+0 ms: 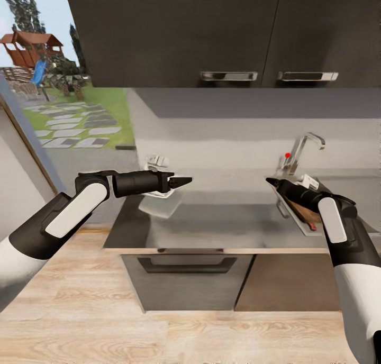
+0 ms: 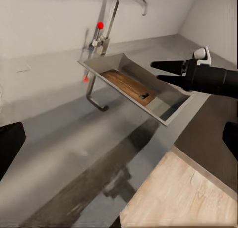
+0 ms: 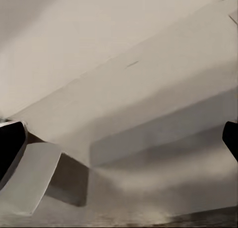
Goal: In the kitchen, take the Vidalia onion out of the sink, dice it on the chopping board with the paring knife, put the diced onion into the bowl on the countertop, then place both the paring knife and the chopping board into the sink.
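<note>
The sink [image 2: 171, 96], a rectangular stainless-steel basin, sits at the 3 o'clock end of the counter in the head view, below a chrome tap [image 1: 304, 147] with a red knob [image 1: 287, 155]. Inside it lies the dark brown wooden chopping board [image 2: 130, 86], flat on the basin floor, slot handle toward the near wall. A reddish-brown handle end [image 1: 312, 227] shows at the board's near edge; whether it is the paring knife cannot be confirmed.

The right gripper [image 2: 159, 71] hangs above the basin's near end, fingers slightly parted, holding nothing.

The glossy dark grey countertop [image 1: 211, 226] with its light wood front edge runs from the sink toward 9 o'clock, its middle bare. At its far 9 o'clock end stands the shallow white squarish bowl [image 1: 159, 193]; contents not discernible.

The left gripper [image 1: 188, 181] is held just in front of the bowl, tips wide apart, empty.
</note>
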Motion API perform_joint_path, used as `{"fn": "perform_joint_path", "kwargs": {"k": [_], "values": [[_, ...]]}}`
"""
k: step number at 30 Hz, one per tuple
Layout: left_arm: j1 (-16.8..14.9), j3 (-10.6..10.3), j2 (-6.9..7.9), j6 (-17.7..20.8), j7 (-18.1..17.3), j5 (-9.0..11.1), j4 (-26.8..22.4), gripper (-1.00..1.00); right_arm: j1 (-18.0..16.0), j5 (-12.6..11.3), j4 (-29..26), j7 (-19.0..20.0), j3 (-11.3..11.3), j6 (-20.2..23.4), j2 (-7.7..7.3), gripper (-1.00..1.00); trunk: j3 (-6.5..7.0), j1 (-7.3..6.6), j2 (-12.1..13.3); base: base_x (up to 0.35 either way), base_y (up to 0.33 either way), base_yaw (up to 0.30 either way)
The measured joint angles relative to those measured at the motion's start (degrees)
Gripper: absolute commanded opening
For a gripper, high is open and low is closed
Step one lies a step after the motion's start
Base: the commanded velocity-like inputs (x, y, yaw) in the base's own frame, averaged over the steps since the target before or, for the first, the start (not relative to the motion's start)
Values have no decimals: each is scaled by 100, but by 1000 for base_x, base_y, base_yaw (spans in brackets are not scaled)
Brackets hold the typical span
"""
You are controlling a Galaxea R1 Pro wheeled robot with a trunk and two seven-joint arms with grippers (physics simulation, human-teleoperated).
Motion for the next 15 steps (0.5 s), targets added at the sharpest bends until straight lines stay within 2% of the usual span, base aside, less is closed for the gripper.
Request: {"fn": "perform_joint_path", "kwargs": {"k": [7, 15], "values": [[1, 1, 0, 0, 0, 0, 0, 100, 2, 2, -5, 14, 2, 0, -6, 100, 65, 0, 0, -220, 180, -60], [1, 0, 1, -1, -2, -1, 0, 100, 1, 9, -6, 13, 2, 8, -4, 100, 110, 1, 1, -237, 123, -39]]}}
